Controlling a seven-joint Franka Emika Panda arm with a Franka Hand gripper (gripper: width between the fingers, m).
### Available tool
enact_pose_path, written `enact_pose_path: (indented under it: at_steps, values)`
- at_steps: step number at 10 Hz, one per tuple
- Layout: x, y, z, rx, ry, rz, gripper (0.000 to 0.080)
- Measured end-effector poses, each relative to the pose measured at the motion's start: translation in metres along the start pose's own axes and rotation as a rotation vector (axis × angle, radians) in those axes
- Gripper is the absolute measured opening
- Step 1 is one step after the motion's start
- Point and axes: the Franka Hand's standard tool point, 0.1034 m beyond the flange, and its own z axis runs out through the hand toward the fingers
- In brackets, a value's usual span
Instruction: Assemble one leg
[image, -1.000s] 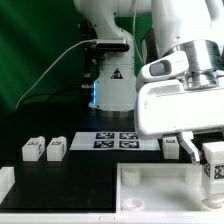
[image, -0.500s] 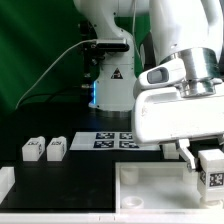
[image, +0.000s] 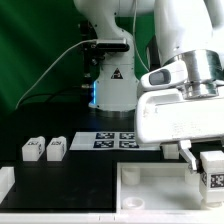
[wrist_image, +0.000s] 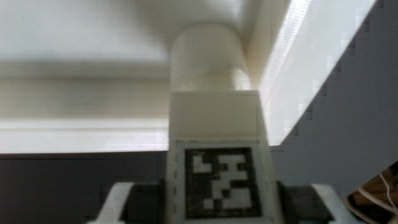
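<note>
My gripper (image: 211, 166) is shut on a white leg (image: 212, 171) with a black-and-white tag, at the exterior view's right. It holds the leg over the near right corner of the large white tray-like part (image: 150, 185). In the wrist view the leg (wrist_image: 217, 110) runs straight out from between my fingers (wrist_image: 121, 203), its end at the tray's round corner socket. Two more legs (image: 32, 150) (image: 55, 149) stand side by side on the black table at the exterior view's left. Another leg (image: 171, 149) shows behind the gripper.
The marker board (image: 112, 141) lies on the table behind the tray. The white robot base (image: 110, 70) stands at the back. A white block (image: 6, 180) sits at the near left edge. A green curtain hangs behind.
My gripper has moved down with the leg in it, nearer the tray's corner.
</note>
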Motion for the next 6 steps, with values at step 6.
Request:
enact_pose_path:
  at_steps: [6]
  values:
    - [-0.0040, 0.0005, 0.0019, 0.001, -0.017, 0.001, 0.0641]
